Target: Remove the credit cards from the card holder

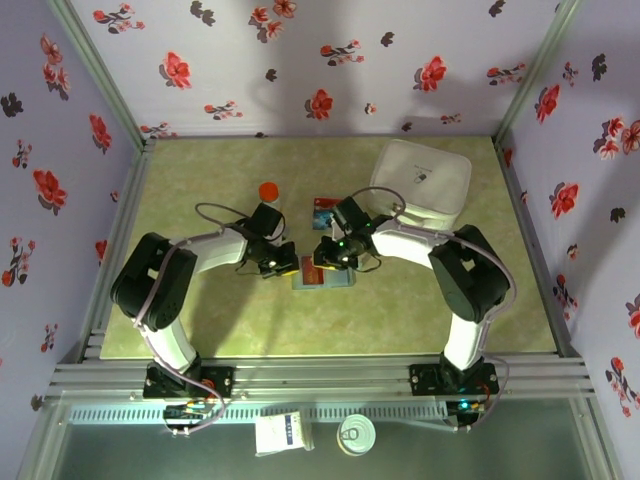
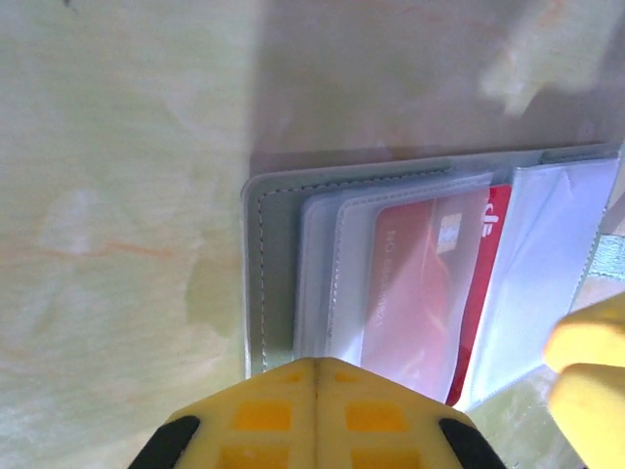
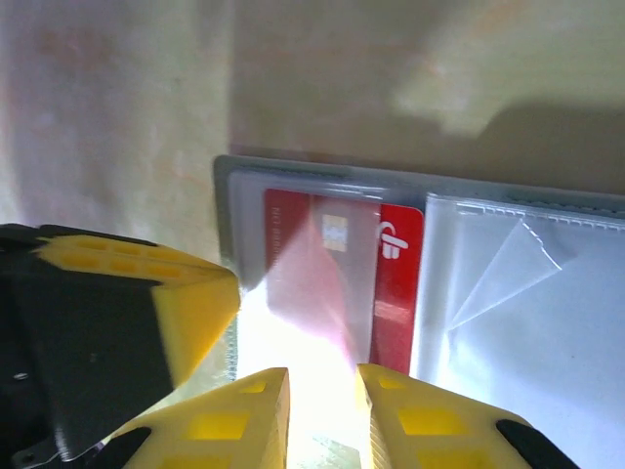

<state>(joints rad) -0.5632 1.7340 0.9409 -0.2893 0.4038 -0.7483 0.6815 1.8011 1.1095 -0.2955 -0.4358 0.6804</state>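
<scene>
Floral wallpaper closes in three sides of the pale green table [image 1: 200, 330]. The card holder [image 2: 256, 274] lies open near its middle, between your two arms. One red and blue card [image 1: 323, 212] already sits on the table just beyond it. The red card [image 3: 395, 283] is in its clear sleeve [image 2: 342, 264] in the holder.

Your left pincer [image 2: 314, 376] is fully closed with nothing in it. Its tips sit on the holder's near edge, apparently pinning it down. Your right pincer [image 3: 322, 386] has its jaws a narrow gap apart at the red card's near end. You can see nothing caught between them, though glare washes out that spot.

Watch for these:
- The sleeve is slick and covers most of the card, so the jaws may close on plastic and card together. The whole holder would then come up.
- The left tips hold only the rim. If they slide off, the holder will drag with the pull.
- The two pincers stand just beside each other, so a sideways correction could knock one against the other.
- The glare may hide a missed grip from you.

Little can be read. The red card carries a chip [image 3: 335, 233], a white logo [image 3: 391, 239] and a faint line of print. None of it is legible. The white box [image 1: 425, 185] bears a small dark mark, too small to make out.
</scene>
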